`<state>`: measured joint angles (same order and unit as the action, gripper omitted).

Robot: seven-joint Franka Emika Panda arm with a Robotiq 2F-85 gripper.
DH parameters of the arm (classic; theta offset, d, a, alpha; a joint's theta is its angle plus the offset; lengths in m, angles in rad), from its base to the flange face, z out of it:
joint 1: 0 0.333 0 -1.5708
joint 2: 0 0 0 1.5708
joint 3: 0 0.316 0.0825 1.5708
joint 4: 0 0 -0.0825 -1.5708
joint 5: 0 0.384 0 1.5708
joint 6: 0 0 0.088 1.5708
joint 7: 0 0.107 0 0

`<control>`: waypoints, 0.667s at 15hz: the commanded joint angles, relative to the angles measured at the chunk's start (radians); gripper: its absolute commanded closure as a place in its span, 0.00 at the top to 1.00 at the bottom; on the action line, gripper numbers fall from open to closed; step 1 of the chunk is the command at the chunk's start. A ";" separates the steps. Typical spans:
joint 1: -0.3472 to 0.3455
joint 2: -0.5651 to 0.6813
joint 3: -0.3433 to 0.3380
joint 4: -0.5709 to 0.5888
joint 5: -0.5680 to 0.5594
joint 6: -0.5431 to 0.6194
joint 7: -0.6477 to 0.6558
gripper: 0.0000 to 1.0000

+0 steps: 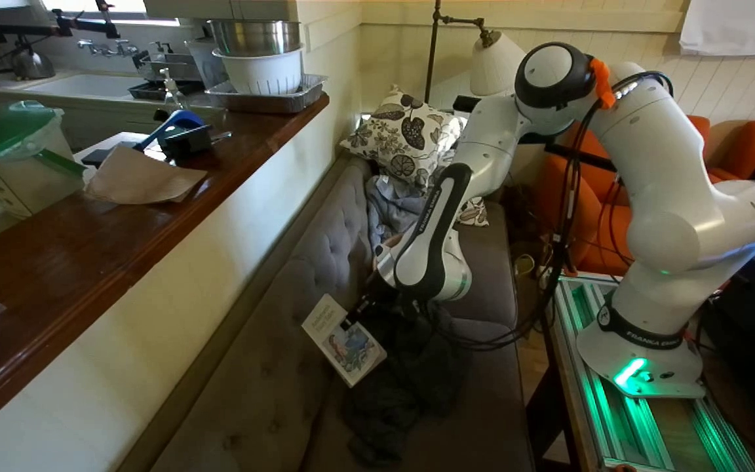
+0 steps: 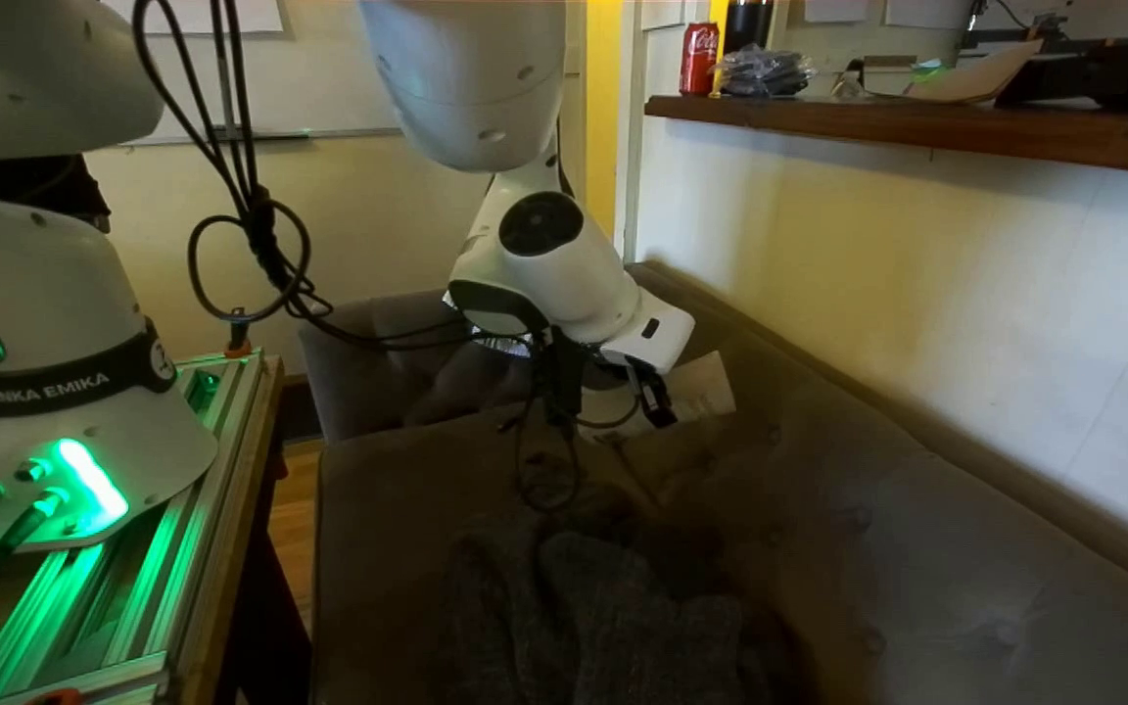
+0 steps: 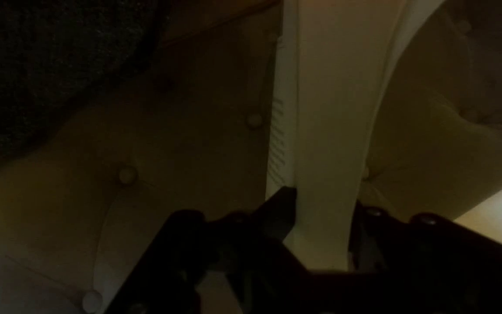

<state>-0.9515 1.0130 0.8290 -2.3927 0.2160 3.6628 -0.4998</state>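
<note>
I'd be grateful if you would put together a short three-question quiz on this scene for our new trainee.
1. Open question: what does the hand hold?
2. True or false: the steel bowl is stacked above the white slotted container.
3. Multiple choice: what colour is the drinks can on the wooden ledge? A) green; B) red; C) yellow.

Key: 1. a book, with an illustrated cover; 2. true; 3. B.

"FRANKA EMIKA" marks the forearm stripe [image 1: 431,208] and the base collar [image 2: 50,387] near the tabletop edge [image 2: 243,490]; 1 soda can [image 2: 699,61] reads "Coca-Cola"; the illustrated book [image 1: 343,344] title is blurred.
</note>
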 commanded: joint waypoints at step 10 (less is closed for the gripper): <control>-0.002 -0.407 -0.104 -0.146 -0.414 0.100 0.699 0.07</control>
<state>-0.9272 0.7959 0.7206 -2.4504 -0.1520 3.7609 0.0260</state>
